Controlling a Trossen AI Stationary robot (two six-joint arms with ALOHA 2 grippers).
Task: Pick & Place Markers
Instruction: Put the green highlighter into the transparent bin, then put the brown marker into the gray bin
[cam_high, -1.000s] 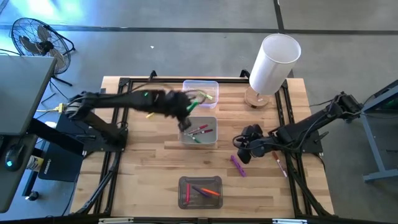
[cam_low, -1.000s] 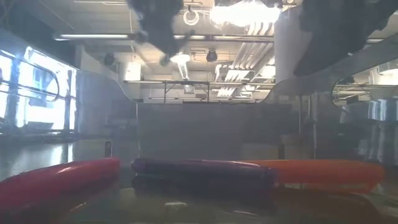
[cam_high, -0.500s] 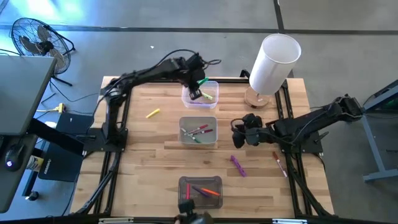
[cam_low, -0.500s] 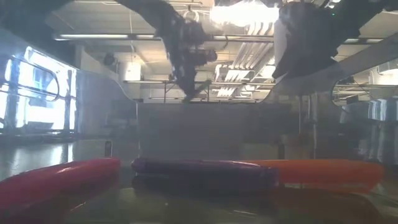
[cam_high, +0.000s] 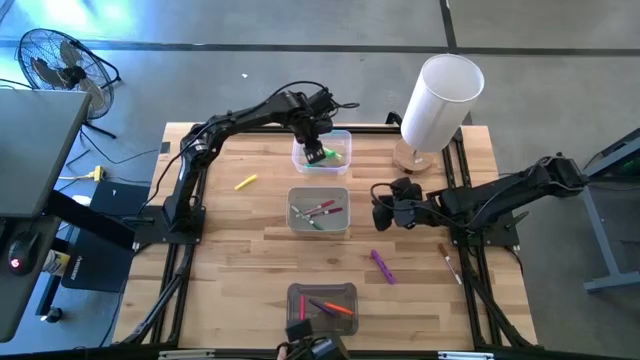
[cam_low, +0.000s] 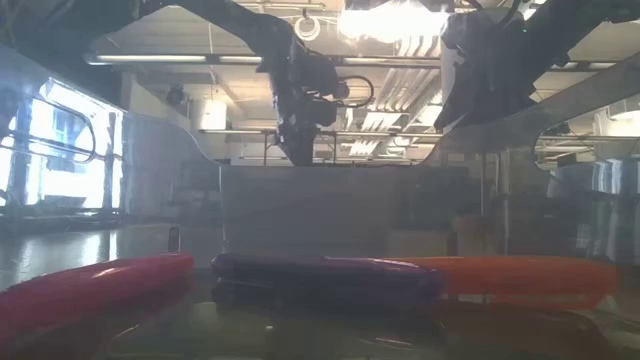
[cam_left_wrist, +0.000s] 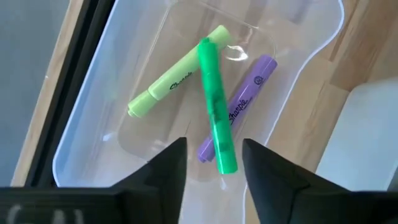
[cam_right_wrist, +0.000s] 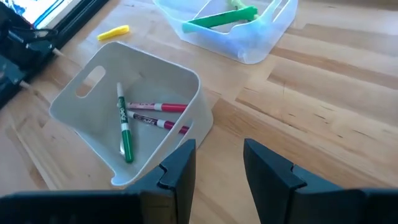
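Note:
My left gripper (cam_high: 315, 152) hangs open over the far clear bin (cam_high: 340, 137), at the table's far edge. In that bin a green marker (cam_left_wrist: 214, 106) lies across a yellow-green one (cam_left_wrist: 174, 84) and a purple one (cam_left_wrist: 239, 106). The green marker's near end shows below the gap between my open fingers (cam_left_wrist: 214, 155). My right gripper (cam_high: 383, 212) is open and empty (cam_right_wrist: 217, 168), right of the middle bin (cam_high: 296, 222), which holds thin red and green markers (cam_right_wrist: 134, 118). On the table lie a yellow marker (cam_high: 246, 182), a purple marker (cam_high: 382, 265) and a thin white-bodied one (cam_high: 449, 262).
The near bin (cam_high: 322, 290) holds red, purple and orange markers, which fill the low view (cam_low: 330, 270). A big white cylinder (cam_high: 440, 100) stands on a wooden base at the far right corner. Black rails run along the table's left, right and far edges.
My left gripper has swung from over the middle bin toward the far edge and now hangs over the far bin. My right gripper has drawn away from the purple marker on the table, toward the far edge and slightly left. The purple marker has stayed where it was.

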